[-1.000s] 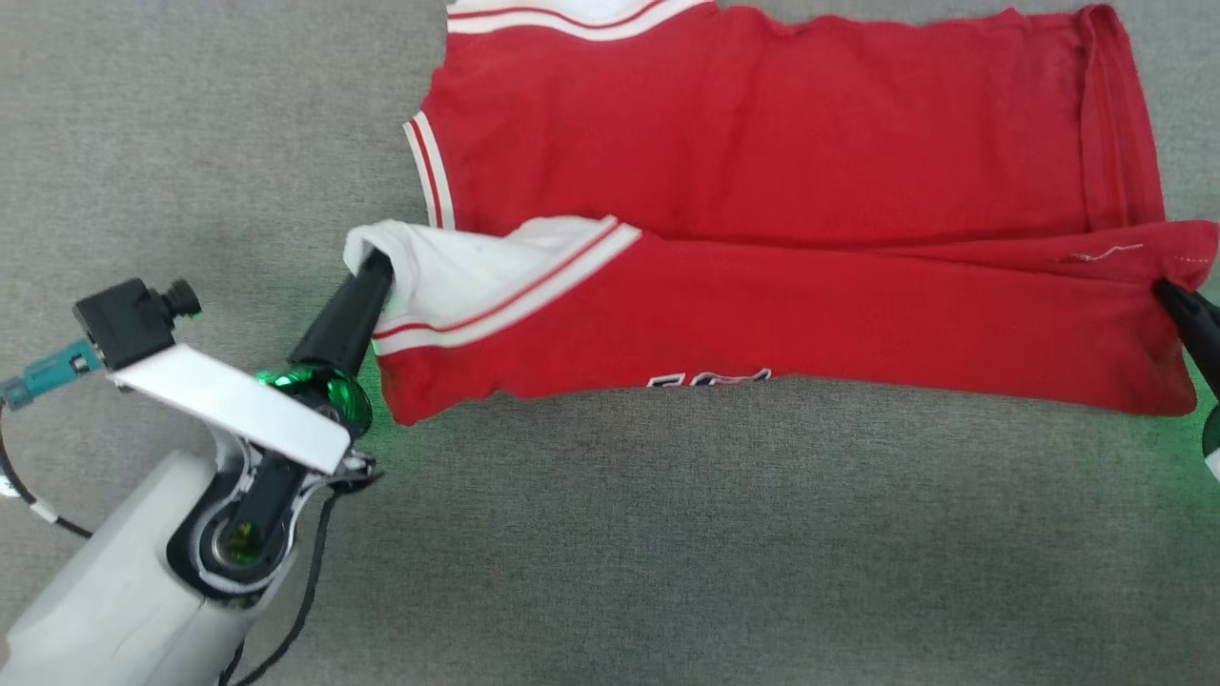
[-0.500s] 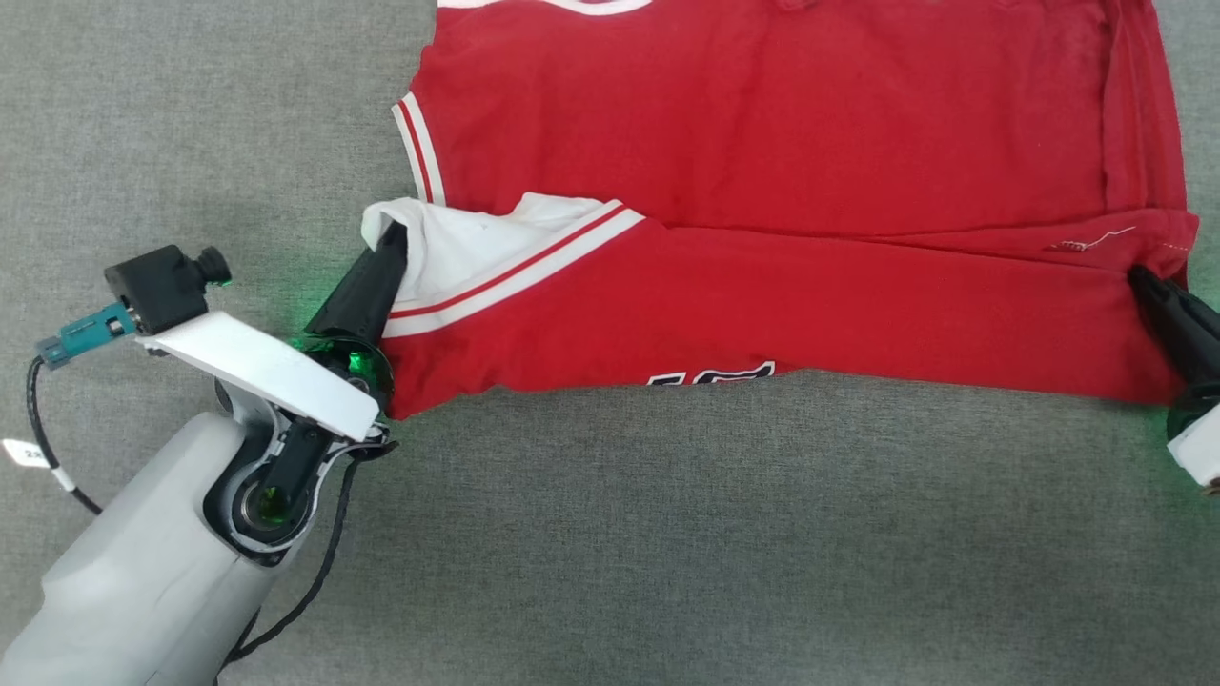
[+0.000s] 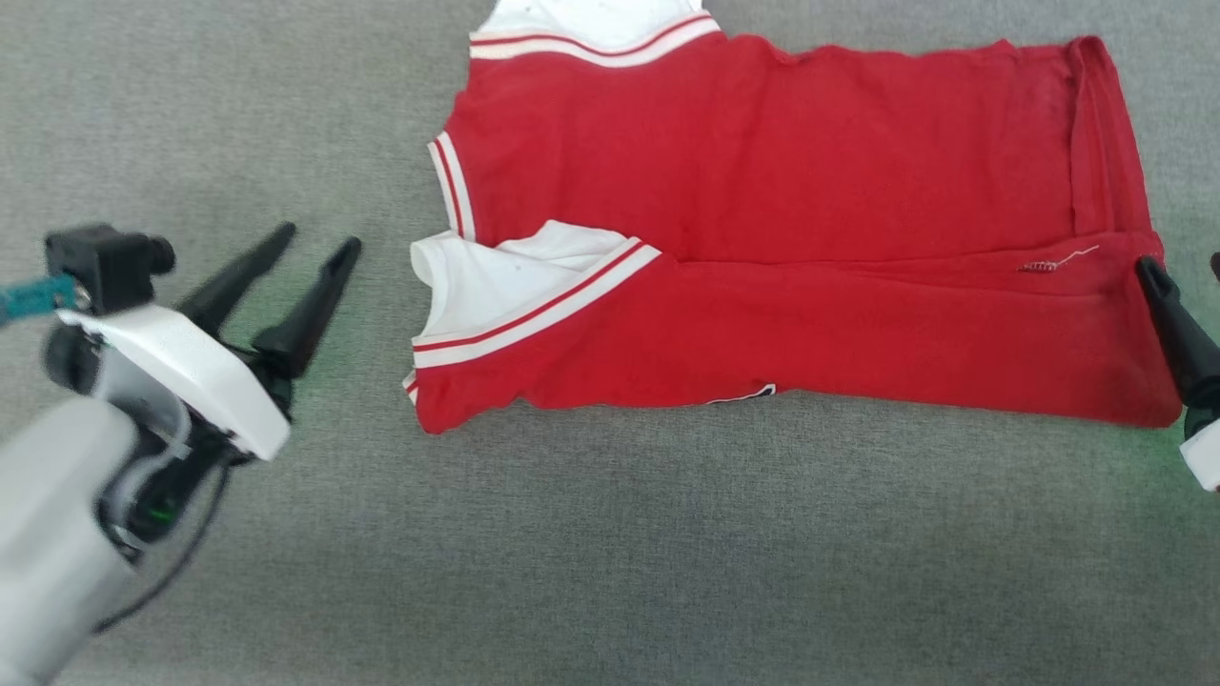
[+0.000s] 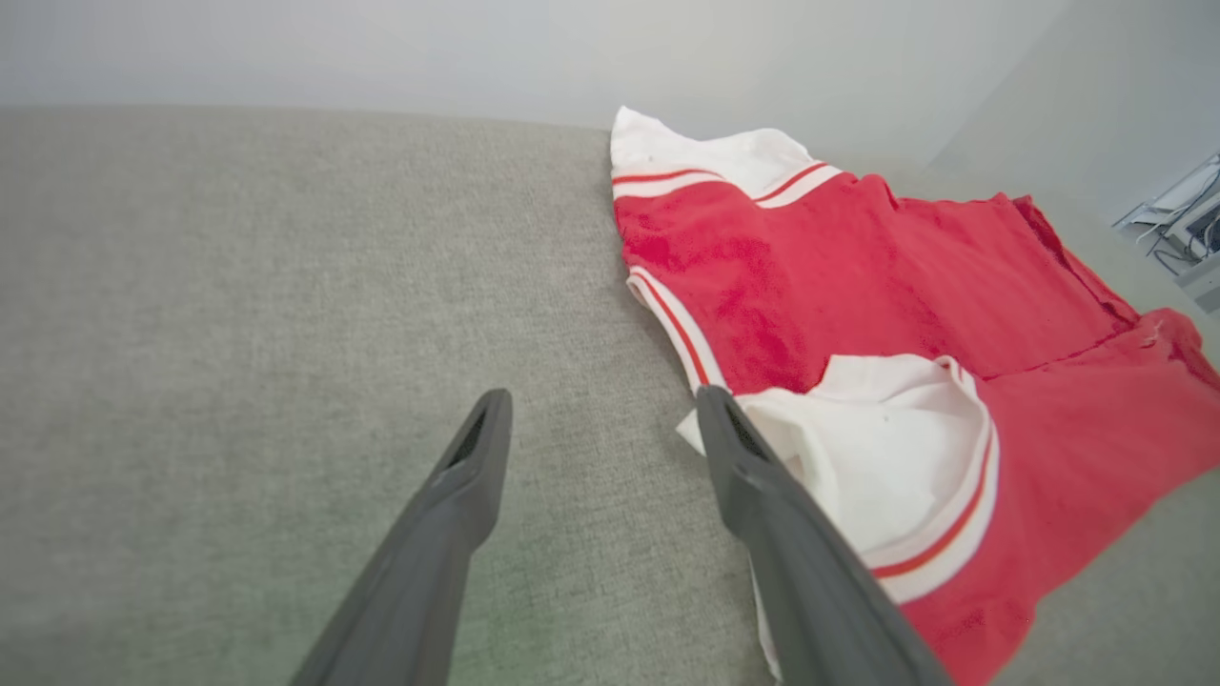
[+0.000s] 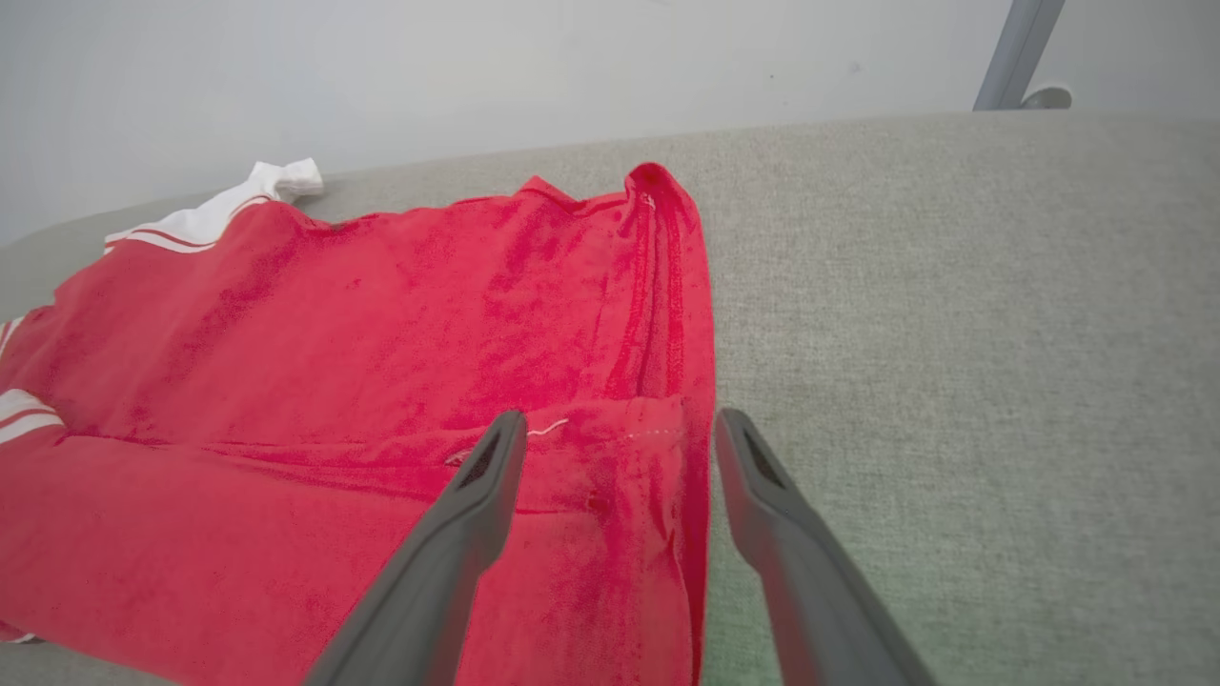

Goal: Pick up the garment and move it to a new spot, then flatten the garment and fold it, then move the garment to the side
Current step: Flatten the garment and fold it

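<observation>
red cloth on grey upholstery [image 3: 610,553]: garment [image 3: 762,191], near long edge folded over. left of its white sleeve [image 3: 477,286], left gripper [image 3: 319,236] spread wide, empty. over its hem corner [image 5: 610,486], right gripper [image 5: 615,419] spread. risks snagging hem, undoing fold, if dragged.

My left forearm [image 3: 43,553] was pale grey, capped by a white plate [image 3: 186,376]. A small black camera [image 3: 100,267] with a teal connector [image 3: 29,295] sat above it, and a black cable [image 3: 195,543] looped beneath. My left end effector [image 3: 319,237] and right end effector [image 5: 620,419] carried long, tapered dark fingers [image 3: 310,305].
</observation>
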You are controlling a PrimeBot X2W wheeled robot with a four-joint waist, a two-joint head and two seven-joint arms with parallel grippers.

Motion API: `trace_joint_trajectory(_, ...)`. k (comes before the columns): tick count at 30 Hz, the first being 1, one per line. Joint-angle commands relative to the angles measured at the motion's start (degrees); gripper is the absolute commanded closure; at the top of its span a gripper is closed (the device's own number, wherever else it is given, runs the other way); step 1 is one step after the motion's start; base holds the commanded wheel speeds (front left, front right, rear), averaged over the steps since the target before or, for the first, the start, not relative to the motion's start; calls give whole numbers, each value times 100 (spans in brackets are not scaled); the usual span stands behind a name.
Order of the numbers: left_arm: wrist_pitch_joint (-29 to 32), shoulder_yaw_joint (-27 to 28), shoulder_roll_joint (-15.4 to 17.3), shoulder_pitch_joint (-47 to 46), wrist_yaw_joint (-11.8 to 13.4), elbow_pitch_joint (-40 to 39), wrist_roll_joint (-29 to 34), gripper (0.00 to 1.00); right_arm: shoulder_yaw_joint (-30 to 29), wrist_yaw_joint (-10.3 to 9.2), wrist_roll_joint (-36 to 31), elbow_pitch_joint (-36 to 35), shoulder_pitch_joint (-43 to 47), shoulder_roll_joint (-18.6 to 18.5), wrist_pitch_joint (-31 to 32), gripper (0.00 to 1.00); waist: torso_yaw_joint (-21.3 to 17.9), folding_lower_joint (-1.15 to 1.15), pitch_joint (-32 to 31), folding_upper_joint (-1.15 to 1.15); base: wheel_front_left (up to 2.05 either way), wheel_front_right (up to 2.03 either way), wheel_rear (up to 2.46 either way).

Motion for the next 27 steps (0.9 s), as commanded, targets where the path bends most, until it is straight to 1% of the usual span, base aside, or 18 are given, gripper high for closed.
trace_joint_trajectory(1,139,-38,133,-132,80,-91,159,0,-44,0,-87,-61,74,51,-51,0,46,0,-96,0,0,0,0)
trace_joint_trajectory(4,800,-109,434,-357,265,-561,97,0,-147,0,-197,-256,125,121,-46,0,70,0,-180,0,0,0,0)
trace_joint_trajectory(7,1800,-325,754,-487,461,-1112,-44,0,-177,0,-293,-405,145,235,29,0,43,0,-213,0,0,0,0)
trace_joint_trajectory(12,3290,-567,1035,-576,668,-1895,-744,0,-132,0,-377,-562,109,356,129,0,-51,0,-184,0,0,0,0)
trace_joint_trajectory(14,3708,-623,1058,-550,797,-2043,-1032,0,-156,0,-387,-586,90,398,134,0,-103,0,-162,0,0,0,0)
trace_joint_trajectory(16,4016,-671,1072,-535,850,-2118,-1255,0,-171,0,-391,-616,84,426,124,0,-156,0,-136,0,0,0,0)
trace_joint_trajectory(21,4403,-612,927,-589,801,-1860,-1801,0,-211,0,-373,-641,46,481,109,0,-295,0,-41,0,0,0,0)
trace_joint_trajectory(22,4487,-625,888,-614,794,-1790,-1854,0,-230,0,-377,-648,30,492,106,0,-320,0,-15,0,0,0,0)
trace_joint_trajectory(23,4657,-654,799,-674,844,-1570,-1925,0,-255,0,-377,-660,-27,502,107,0,-371,0,34,0,0,0,0)
trace_joint_trajectory(27,5015,-839,661,-814,926,-1038,-1823,0,-242,0,-383,-680,-133,477,150,0,-474,0,136,0,0,0,0)
